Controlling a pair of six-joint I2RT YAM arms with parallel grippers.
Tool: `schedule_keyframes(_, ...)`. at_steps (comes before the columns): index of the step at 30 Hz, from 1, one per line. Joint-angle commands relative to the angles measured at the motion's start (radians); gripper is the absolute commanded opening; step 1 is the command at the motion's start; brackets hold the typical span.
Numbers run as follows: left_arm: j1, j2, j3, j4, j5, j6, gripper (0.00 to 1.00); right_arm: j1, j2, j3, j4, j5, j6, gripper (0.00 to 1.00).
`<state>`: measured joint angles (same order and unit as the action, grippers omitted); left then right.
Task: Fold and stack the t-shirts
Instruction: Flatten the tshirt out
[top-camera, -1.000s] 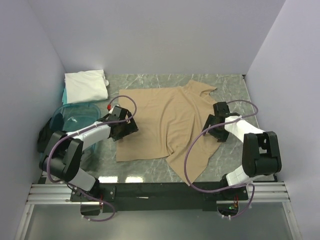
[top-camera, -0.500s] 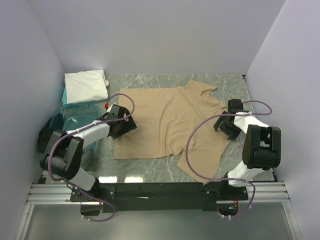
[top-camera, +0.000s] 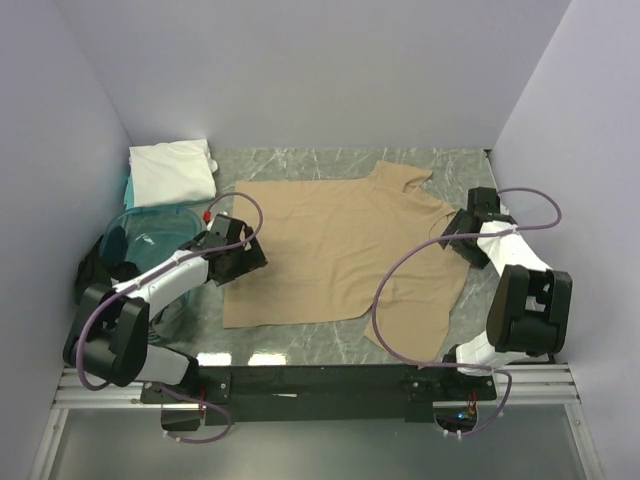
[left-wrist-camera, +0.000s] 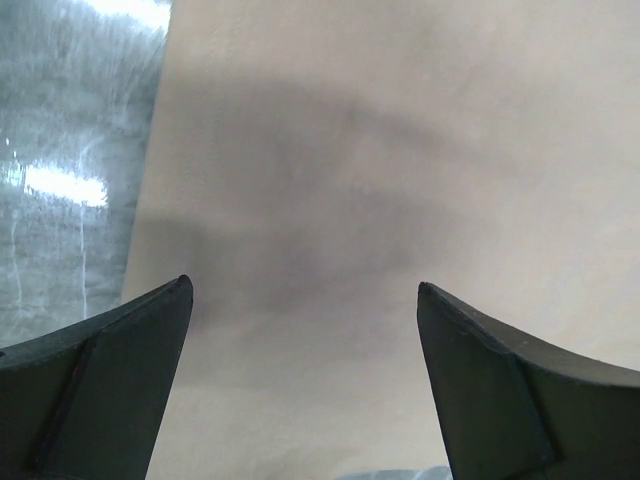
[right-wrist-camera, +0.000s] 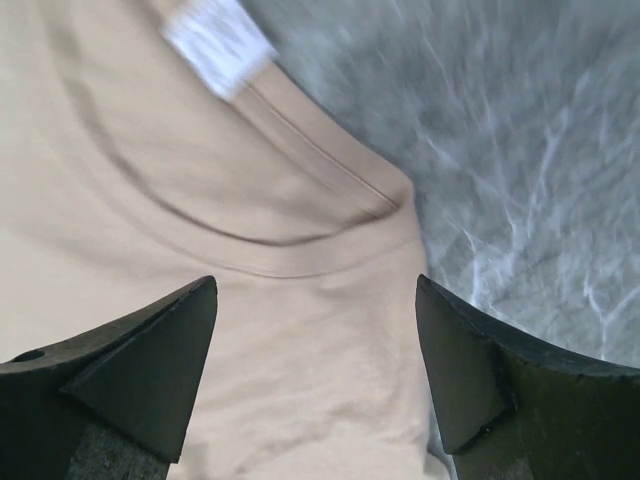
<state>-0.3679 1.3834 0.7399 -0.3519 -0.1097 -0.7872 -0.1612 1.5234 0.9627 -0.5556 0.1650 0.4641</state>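
A tan t-shirt (top-camera: 340, 250) lies spread nearly flat on the marble table (top-camera: 470, 170), its collar toward the right. A folded white t-shirt (top-camera: 172, 172) lies at the back left corner. My left gripper (top-camera: 250, 260) is open over the tan shirt's left edge. In the left wrist view its jaws (left-wrist-camera: 305, 300) stand wide apart above the tan cloth (left-wrist-camera: 380, 150), holding nothing. My right gripper (top-camera: 453, 238) is open over the collar. In the right wrist view (right-wrist-camera: 315, 290) the collar seam (right-wrist-camera: 300, 265) and a white label (right-wrist-camera: 220, 45) lie just ahead of the fingers.
A clear teal bin (top-camera: 150, 232) stands at the left edge, beside my left arm. Purple walls close in the table on the left, back and right. Bare marble (left-wrist-camera: 70, 150) shows left of the shirt's hem and right of the collar (right-wrist-camera: 530, 150).
My right gripper moved back and to the right, and the shirt's bunched right side now lies spread out. My left gripper shifted slightly left and the shirt's left edge went with it.
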Motion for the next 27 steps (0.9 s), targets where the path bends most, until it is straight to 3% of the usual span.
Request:
schedule_keyframes(1,0.001,-0.030,0.088,0.002,0.010,0.045,0.99,-0.003,-0.074,0.071,0.031,-0.070,-0.051,0.86)
schedule_keyframes(5,0.003,0.067,0.247,-0.002,-0.022,0.062,0.99,0.018,-0.007,0.152,0.062,-0.183,-0.071,0.86)
schedule_keyframes(10,0.012,0.235,0.432,0.011,-0.050,0.129,0.99,0.098,0.147,0.333,0.037,-0.162,-0.125,0.86)
schedule_keyframes(19,0.084,0.583,0.800,-0.054,-0.013,0.223,0.99,0.100,0.548,0.758,-0.099,-0.167,-0.252,0.86)
schedule_keyframes(27,0.107,0.758,0.908,-0.096,0.028,0.244,0.99,0.100,0.699,0.883,-0.141,-0.104,-0.323,0.86)
